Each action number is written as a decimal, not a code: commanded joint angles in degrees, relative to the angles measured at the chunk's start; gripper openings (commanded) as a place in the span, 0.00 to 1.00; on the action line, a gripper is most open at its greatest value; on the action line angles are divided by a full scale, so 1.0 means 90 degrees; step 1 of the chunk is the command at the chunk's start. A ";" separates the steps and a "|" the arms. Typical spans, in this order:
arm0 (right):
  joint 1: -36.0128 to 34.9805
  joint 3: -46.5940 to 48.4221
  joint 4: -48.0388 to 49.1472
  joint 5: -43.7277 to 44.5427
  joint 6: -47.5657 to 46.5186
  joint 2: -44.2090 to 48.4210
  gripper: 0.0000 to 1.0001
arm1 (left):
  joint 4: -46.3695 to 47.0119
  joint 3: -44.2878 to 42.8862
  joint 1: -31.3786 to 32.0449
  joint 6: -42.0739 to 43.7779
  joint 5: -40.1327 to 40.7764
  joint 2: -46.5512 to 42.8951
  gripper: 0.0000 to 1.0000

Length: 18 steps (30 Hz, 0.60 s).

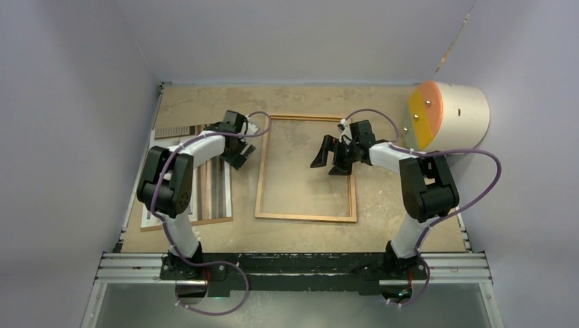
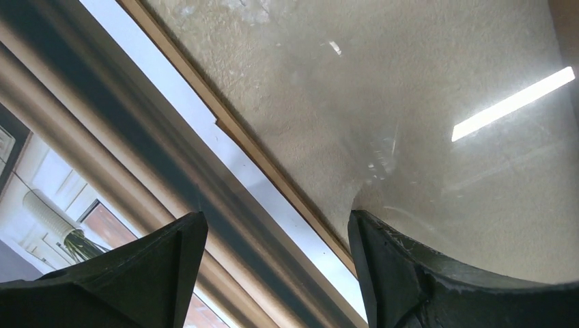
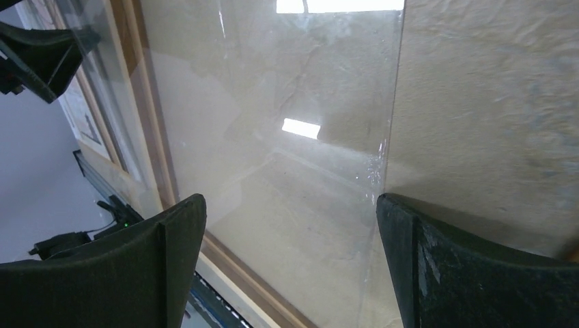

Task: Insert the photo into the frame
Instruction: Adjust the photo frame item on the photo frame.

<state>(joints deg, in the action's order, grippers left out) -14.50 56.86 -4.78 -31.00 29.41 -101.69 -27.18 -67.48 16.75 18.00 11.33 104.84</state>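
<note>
Jaws gape wide on both your end effectors, gripping nothing: left end effector [image 1: 239,156] above the right edge of the photo, right end effector [image 1: 330,158] above the glass pane [image 1: 300,174].

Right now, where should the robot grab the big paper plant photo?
Take the large paper photo of the plant by its long edge nearest the thin orange-brown wooden frame, coming from above with the left arm's fingers. It seems to lie flat on a brown board, so probably only an edge can be pinched; that one is uncovered.
</note>
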 commanded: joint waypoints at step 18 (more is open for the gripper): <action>-0.0039 -0.0678 0.0043 0.0308 0.0681 0.0889 0.95 | 0.0589 0.0111 0.0189 0.0125 0.1049 0.0781 0.79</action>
<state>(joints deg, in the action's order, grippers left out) -15.25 50.70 0.23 -34.98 37.10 -97.89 -22.22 -69.25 18.52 18.68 19.94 107.83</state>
